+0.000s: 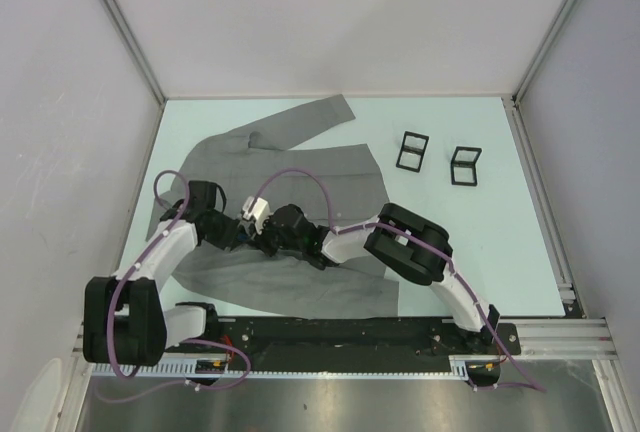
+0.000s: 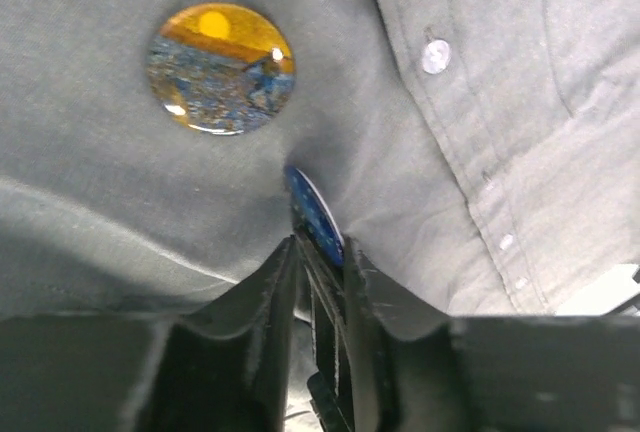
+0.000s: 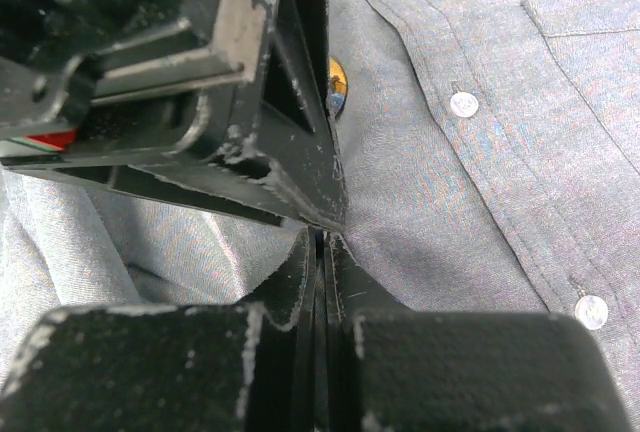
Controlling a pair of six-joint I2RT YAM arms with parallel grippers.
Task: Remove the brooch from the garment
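Note:
The grey garment lies spread on the table, with its row of pale buttons showing. A round orange-and-blue brooch is pinned flat on the cloth. A second, blue brooch stands edge-on, and my left gripper is closing on its rim. My right gripper is shut on a fold of the garment right beside the left gripper's black body. The orange brooch peeks out behind that body. In the top view both grippers meet over the jacket's lower middle, left and right.
Two small black square frames stand on the pale green table to the right of the jacket. White walls close in the back and both sides. A metal rail runs along the near edge.

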